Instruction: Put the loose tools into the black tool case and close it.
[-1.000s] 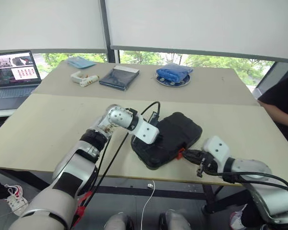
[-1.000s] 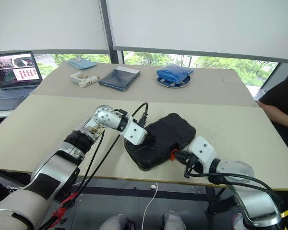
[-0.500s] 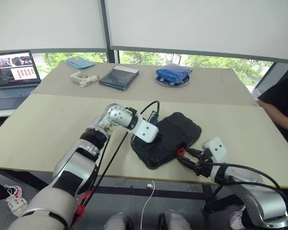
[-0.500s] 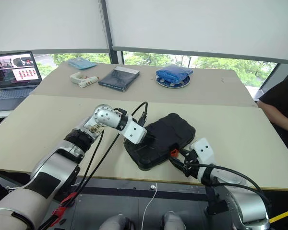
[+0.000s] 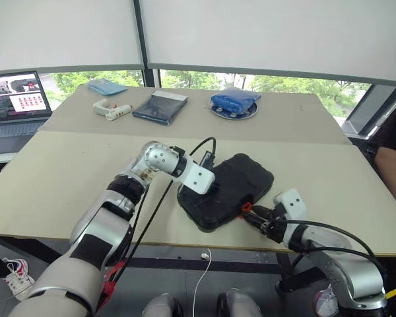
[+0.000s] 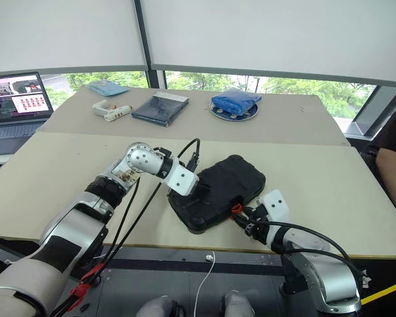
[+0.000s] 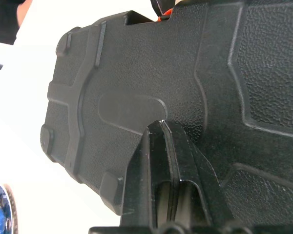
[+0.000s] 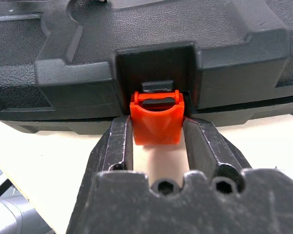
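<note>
Latching the black tool case point(image 5: 226, 190) — last step by the look of it: lid already down, no loose tools visible on the table point(image 5: 66, 178), so presumably all inside. Case sitting lower centre of the head views, angled, its latch side right at the near table edge.

Left end effector point(image 7: 162, 127) clenched, nothing held, tips pressed flat on the lid, apparently pinning it down; in the left eye view it lies over the case's left part. Right end effector point(image 8: 156, 134) at lower right of centre, fingers point(image 8: 121, 141) either side of the orange latch point(image 8: 156, 122), touching or nearly so; grasping it loosely at best, can't tell if really squeezed. Latch tab hanging outward/down below its recess, hook not seated yet, judging by the wrist view.

Next move, prob.: swing the tab up and push toward the case till it snaps over the catch. Needs lid kept down by the left, else seam may gape and hook miss. Small part, slick plastic — could slip out from between the fingers.

Room: tight at the front; latch sits near the table lip, so the right wrist works from off the edge. Plenty of bare table behind and left of the case. Laptop point(image 5: 16, 102) at upper left, dark pouch point(image 5: 160, 107) and blue bundle point(image 5: 234, 102) at upper centre, all well apart. Person's sleeve point(image 5: 393, 155) at right edge, clear of the arm.
</note>
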You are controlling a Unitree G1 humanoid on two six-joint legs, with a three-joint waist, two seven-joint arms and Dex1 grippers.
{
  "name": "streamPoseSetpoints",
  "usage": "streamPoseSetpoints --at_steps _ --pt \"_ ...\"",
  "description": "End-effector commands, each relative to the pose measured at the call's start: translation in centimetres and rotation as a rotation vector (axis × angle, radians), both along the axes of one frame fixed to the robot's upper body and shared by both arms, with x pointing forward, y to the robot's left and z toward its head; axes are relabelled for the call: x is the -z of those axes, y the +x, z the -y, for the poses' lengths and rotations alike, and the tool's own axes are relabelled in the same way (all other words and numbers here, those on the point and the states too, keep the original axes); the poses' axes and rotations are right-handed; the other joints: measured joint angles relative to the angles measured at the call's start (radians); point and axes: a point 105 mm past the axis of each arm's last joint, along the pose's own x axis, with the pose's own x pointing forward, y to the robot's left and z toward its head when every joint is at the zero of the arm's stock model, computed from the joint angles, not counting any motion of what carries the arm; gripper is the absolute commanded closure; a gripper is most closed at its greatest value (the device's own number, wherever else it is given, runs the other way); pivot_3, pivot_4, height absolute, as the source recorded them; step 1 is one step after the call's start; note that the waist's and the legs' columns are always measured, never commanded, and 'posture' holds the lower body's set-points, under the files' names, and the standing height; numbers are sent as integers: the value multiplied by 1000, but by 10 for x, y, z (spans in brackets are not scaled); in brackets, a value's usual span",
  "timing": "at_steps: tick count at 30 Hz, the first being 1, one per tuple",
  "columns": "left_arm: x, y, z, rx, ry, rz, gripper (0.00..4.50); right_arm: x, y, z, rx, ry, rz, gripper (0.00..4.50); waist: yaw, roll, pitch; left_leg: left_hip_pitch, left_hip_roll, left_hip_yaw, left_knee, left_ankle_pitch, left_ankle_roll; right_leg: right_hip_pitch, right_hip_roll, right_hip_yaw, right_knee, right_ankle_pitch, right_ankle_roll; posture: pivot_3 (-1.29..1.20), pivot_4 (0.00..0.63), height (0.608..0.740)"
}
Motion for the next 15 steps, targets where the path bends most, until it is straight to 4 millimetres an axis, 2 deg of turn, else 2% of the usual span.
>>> streamPoseSetpoints --at_steps 1,15 --pt "38 -3 -15 -37 157 -88 4500 -13 -6 -5 -28 11 48 3256 1 0 0 0 0 0 0 0 0 0 0 0 0 0 0 0 150 718" --pt "40 -3 -16 -42 161 -89 4500 -20 -13 4 -11 -40 96 3256 9 0 0 -2 0 -1 -5 -1 3 0 1 -1 -8 0 1 0 150 718"
